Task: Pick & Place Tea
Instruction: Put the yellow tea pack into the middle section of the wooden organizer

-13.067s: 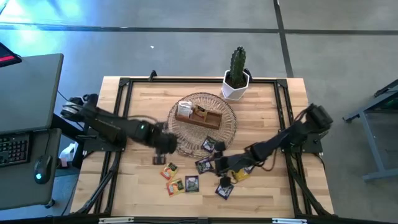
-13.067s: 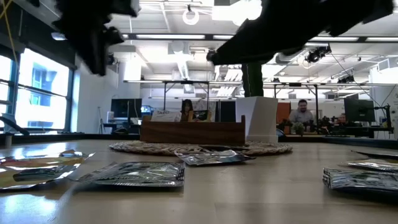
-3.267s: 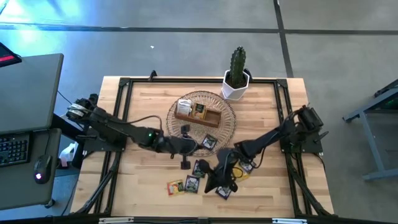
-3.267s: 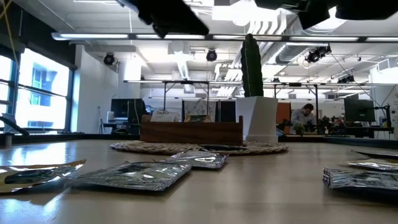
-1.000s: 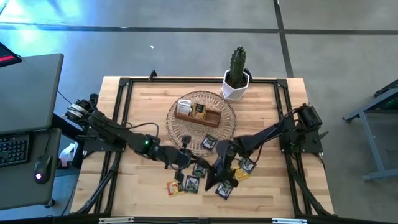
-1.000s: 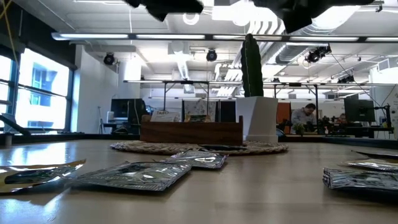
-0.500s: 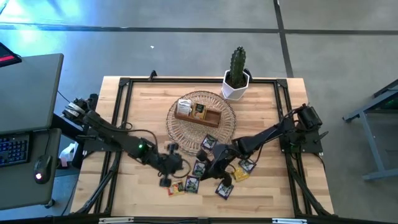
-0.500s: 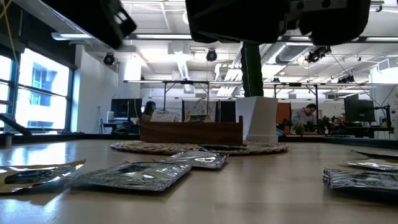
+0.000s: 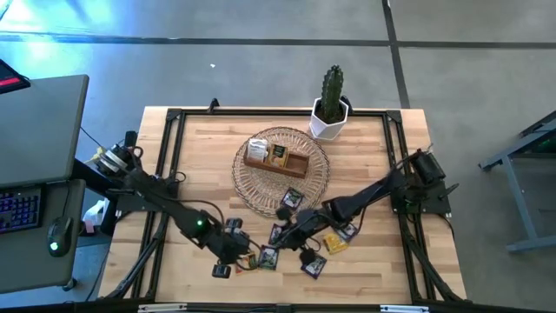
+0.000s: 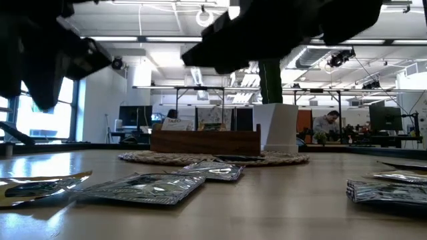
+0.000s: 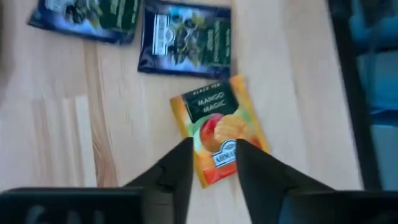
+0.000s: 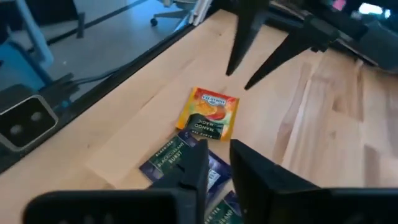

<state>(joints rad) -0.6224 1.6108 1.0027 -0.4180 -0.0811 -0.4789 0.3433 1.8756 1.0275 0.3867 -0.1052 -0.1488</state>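
Note:
Several small square tea packets lie flat on the near half of the table: an orange one (image 9: pixel 246 259), dark ones (image 9: pixel 268 257) (image 9: pixel 313 265) and yellow ones (image 9: pixel 334 243). One dark packet (image 9: pixel 291 198) rests on the wicker basket's near rim. My left gripper (image 11: pixel 212 144) hovers open over the orange Mango packet (image 11: pixel 217 127), with its fingers either side of the packet's end. My right gripper (image 12: pixel 217 146) is open a little above a dark packet (image 12: pixel 177 163), next to the orange packet (image 12: pixel 208 115). In the right wrist view the left gripper's fingertips (image 12: pixel 231 70) hang clear of the wood.
A round wicker basket (image 9: pixel 252 187) holds a brown wooden box (image 9: pixel 276 159) with packets standing in it. A cactus in a white pot (image 9: pixel 330 117) stands at the far edge. Black frame rails (image 9: pixel 165 174) run along the table's sides. Both arms crowd the near middle.
My left gripper has swung from the basket's near rim toward the table's near edge, coming down over the orange packet. My right gripper has shifted toward the left, over the dark packets. Some packets have moved.

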